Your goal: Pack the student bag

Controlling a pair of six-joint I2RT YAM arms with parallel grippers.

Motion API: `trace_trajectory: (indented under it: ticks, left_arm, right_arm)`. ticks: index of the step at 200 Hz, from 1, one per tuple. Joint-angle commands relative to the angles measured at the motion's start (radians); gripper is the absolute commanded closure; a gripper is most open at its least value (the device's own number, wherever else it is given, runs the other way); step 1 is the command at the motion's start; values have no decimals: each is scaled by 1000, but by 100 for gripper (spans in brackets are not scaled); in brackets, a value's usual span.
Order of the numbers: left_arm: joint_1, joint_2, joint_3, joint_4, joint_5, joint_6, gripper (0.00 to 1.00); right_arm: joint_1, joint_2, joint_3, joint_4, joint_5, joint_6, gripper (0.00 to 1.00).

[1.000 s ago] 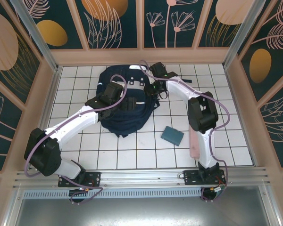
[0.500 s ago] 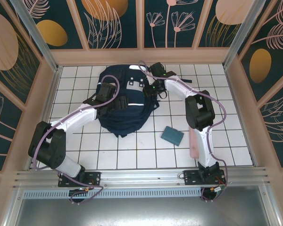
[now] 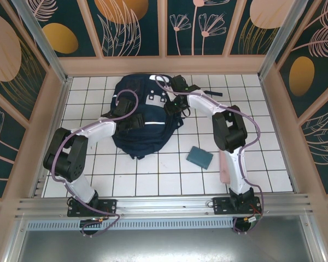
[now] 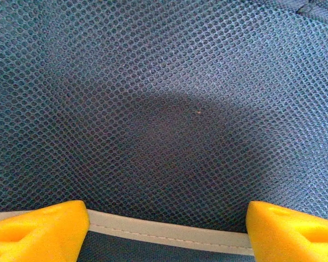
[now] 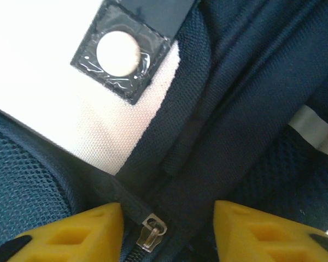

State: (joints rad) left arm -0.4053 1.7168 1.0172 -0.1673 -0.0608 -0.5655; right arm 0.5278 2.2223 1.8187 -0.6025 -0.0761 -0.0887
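Around me lies a floor of white square tiles with dark grout [image 3: 153, 180], evenly lit, with only soft shadows. A pale wooden frame [image 3: 164, 64] borders it on three sides. Above that rise dark teal wall panels painted with thin pale-pink flowers and leaves [image 3: 134, 27], with a gold oval [image 3: 60, 37] on the left and another gold oval [image 3: 301, 75] on the right. Slanting silver aluminium posts [image 3: 35, 33] stand at the far corners. Along the near edge runs a ribbed aluminium rail [image 3: 164, 206], then a slotted grey strip [image 3: 169, 224] and a sheet of dull brushed grey metal [image 3: 164, 245].
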Motion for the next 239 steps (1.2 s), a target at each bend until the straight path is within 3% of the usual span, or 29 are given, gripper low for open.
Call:
trace_trajectory:
  ticks: [1, 22, 49, 69, 81, 102, 124, 161, 185, 203, 220, 239]
  left_arm:
    - [16, 53, -35, -41, -4, -31, 23]
    - [17, 58, -38, -41, 6, -28, 23]
    - [17, 55, -33, -41, 8, -22, 23]
    - [17, 53, -26, -44, 13, -18, 23]
    - [17, 52, -22, -44, 19, -13, 23]
    - [17, 47, -15, -49, 17, -8, 23]
    - [17, 46, -10, -55, 11, -7, 24]
    - [17, 47, -16, -57, 7, -9, 26]
    - [16, 50, -19, -61, -1, -10, 27]
    - [17, 53, -19, -64, -10, -11, 27]
    - [17, 58, -20, -67, -16, -10, 27]
    - [17, 66, -20, -70, -21, -8, 27]
  right_arm:
    - [9, -23, 18, 11, 243, 75, 58]
    - [9, -85, -12, 38, 351, 142, 63]
    - [6, -173, -100, 78, 398, 203, 65]
    - [-2, -221, -159, 103, 345, 237, 66]
    - [-10, -237, -176, 115, 248, 234, 66]
    - [0, -225, -171, 104, 15, 138, 59]
    - [13, -170, -139, 72, -75, 44, 56]
    - [8, -77, -49, 4, -88, -32, 60]
    - [1, -38, -4, -33, -80, -53, 71]
    - [-3, -20, 8, -48, -58, -62, 74]
    - [-6, -16, 3, -52, -38, -76, 70]
    - [-4, -9, 7, -50, -16, -99, 58]
